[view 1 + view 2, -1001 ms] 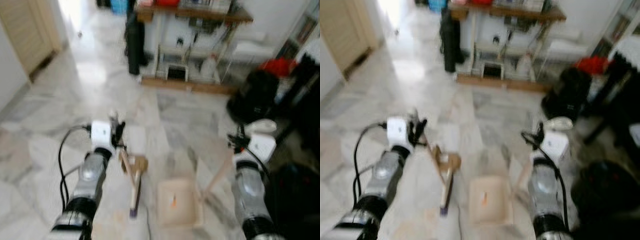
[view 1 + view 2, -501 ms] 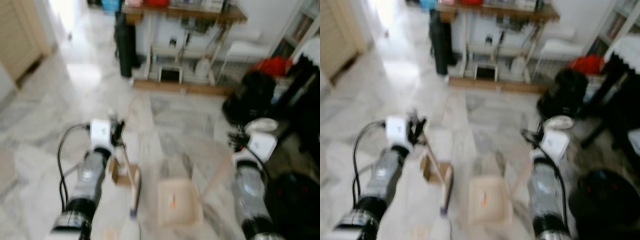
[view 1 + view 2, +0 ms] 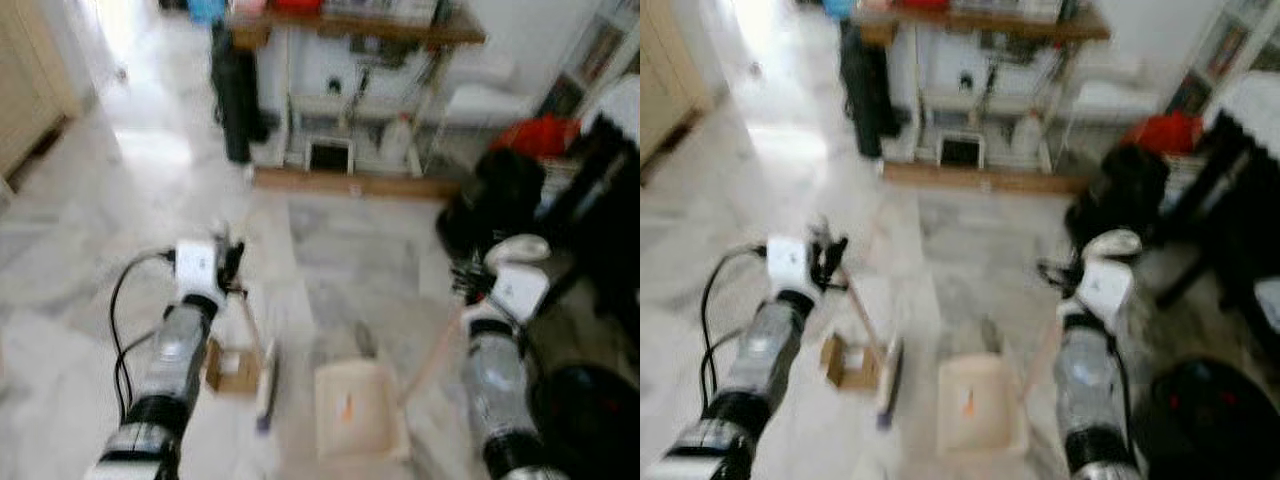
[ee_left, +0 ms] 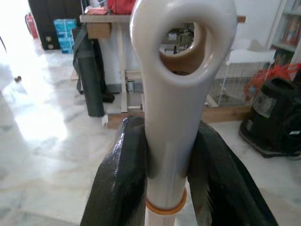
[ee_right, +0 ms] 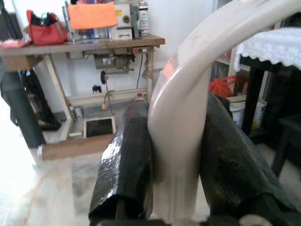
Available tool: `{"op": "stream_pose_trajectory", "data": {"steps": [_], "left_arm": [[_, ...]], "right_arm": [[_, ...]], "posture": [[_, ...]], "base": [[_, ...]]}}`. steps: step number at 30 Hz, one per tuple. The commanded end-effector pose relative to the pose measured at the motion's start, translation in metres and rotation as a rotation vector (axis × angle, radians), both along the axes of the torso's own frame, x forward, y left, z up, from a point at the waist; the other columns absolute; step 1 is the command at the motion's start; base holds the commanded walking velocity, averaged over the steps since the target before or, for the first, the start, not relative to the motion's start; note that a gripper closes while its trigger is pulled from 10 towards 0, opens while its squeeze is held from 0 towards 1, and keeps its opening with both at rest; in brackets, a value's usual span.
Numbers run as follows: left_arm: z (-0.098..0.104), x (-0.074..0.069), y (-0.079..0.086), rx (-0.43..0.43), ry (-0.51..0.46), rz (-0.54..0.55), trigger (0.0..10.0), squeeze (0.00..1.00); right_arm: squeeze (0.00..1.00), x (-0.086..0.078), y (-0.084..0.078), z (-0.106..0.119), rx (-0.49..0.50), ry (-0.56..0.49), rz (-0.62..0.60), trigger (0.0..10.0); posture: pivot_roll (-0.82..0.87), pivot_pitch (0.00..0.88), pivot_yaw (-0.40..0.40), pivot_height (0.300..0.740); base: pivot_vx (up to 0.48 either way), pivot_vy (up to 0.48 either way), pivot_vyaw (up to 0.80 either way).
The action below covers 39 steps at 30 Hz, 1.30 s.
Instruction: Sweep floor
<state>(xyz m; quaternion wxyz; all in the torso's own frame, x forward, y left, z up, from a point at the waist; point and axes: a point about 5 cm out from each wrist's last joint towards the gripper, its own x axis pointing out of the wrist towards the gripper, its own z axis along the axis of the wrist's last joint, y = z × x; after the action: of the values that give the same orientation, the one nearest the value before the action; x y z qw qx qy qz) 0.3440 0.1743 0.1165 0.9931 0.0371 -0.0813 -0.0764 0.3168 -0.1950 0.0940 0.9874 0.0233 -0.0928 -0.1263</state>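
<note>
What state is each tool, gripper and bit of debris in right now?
left gripper: fingers shut on brush handle.
right gripper: fingers shut on dustpan handle.
brush: head down at the floor.
dustpan: resting on floor.
cardboard scrap: on floor left of brush, not yet in dustpan.

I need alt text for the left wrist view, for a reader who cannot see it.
The left gripper is shut on a cream broom handle with a hanging hole at its end. Behind it are a marble floor and a wooden table.

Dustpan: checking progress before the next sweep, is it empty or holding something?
Empty: the dustpan rests flat on the floor with a small orange label stuck on it; blur hides anything finer.
</note>
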Motion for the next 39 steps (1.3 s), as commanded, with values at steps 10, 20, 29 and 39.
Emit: {"op": "stream_pose_trajectory", "data": {"steps": [10,20,29,39], "left_arm": [[0.008,0.001,-0.007,-0.01,-0.041,-0.019,10.0,0.0],[0.007,0.0,-0.007,-0.01,-0.039,-0.023,10.0,0.0],[-0.001,-0.003,-0.013,-0.015,-0.018,-0.065,10.0,0.0],[-0.007,-0.007,-0.012,-0.015,0.004,-0.062,10.0,0.0]], "right_arm": [[0.0,-0.002,-0.008,0.005,-0.007,-0.027,-0.024,10.0],[0.0,-0.002,-0.008,0.004,-0.005,-0.024,-0.028,10.0],[0.0,-0.005,-0.004,-0.001,-0.02,-0.019,-0.005,10.0],[0.0,-0.008,-0.008,-0.01,-0.056,0.021,0.0,10.0]], "posture": [[0.15,0.074,-0.044,0.74],[0.15,0.077,-0.041,0.74],[0.14,0.079,-0.04,0.74],[0.14,0.081,-0.041,0.74]], "base": [[0.355,0.0,0.0],[0.356,0.0,0.0],[0.223,0.0,0.0],[0.0,0.0,0.0]]}}
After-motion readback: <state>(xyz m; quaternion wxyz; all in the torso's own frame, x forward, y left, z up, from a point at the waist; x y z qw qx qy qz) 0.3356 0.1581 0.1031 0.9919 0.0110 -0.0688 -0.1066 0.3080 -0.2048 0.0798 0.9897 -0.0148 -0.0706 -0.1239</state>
